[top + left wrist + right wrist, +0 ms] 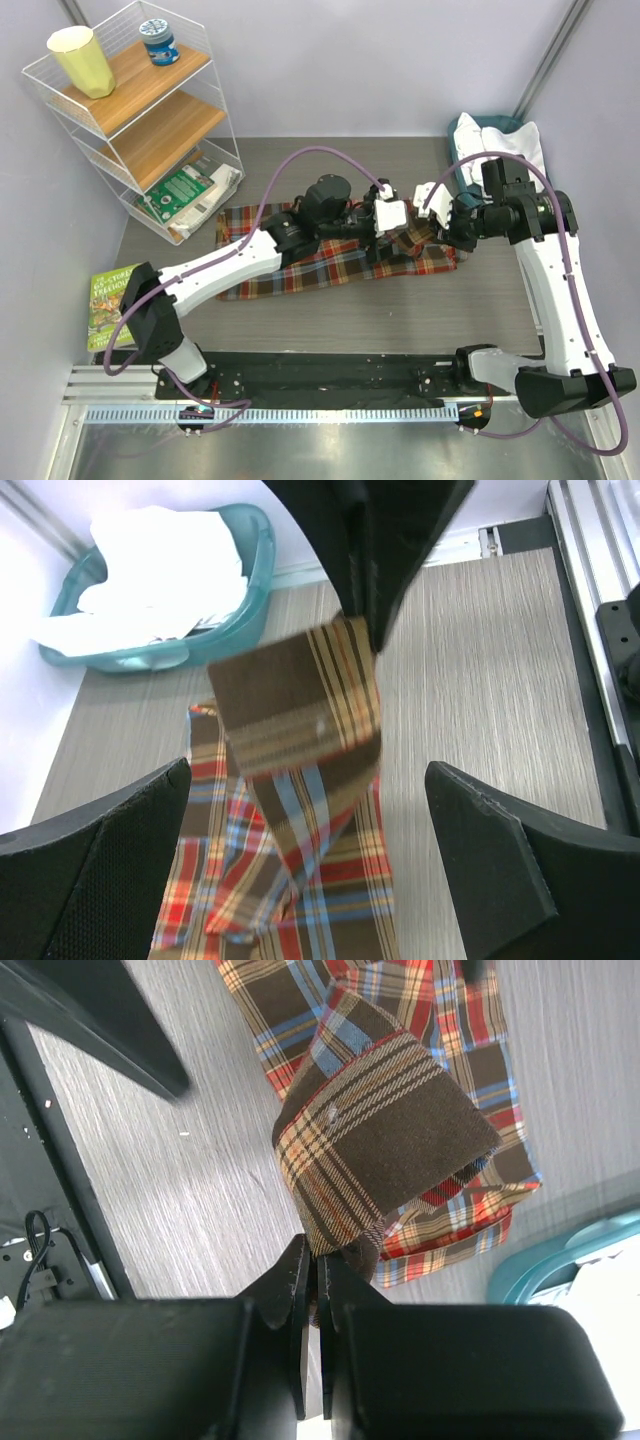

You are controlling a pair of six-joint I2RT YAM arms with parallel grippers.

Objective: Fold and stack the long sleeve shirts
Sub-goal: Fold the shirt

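From above, the plaid flannel shirt (290, 272) lies spread across the middle of the surface (400, 330), while the white shirt (510, 145) sits heaped in the teal basket (462, 128) at the far right corner. The left wrist view shows the left gripper (308, 780) released, fingers wide apart above the plaid cloth, facing a lifted brown cuff (290, 710). The right wrist view shows the right gripper (318, 1260) clenched on that cuff's edge, holding it raised off the surface.
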